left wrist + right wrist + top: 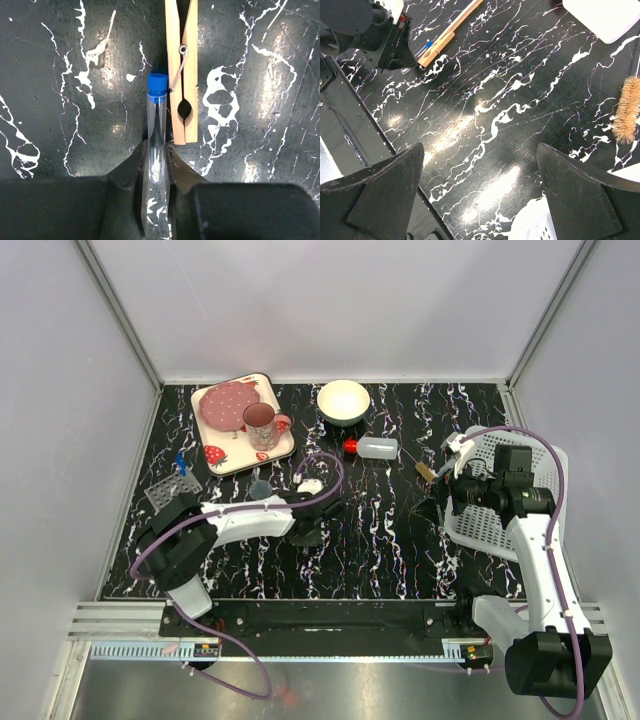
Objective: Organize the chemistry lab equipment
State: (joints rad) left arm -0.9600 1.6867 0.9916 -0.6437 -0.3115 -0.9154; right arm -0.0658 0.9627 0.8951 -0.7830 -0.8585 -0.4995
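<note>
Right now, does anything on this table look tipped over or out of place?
Yes: the red-capped bottle lies on its side near the white bowl, and a blue-capped tube lies flat beside a wooden clip.

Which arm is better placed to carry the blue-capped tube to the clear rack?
Left. The left claw pinches the blue-capped tube, and the clear rack stands on the left side of the table. The right claw is open and empty, over the right side, near the brush.
</note>
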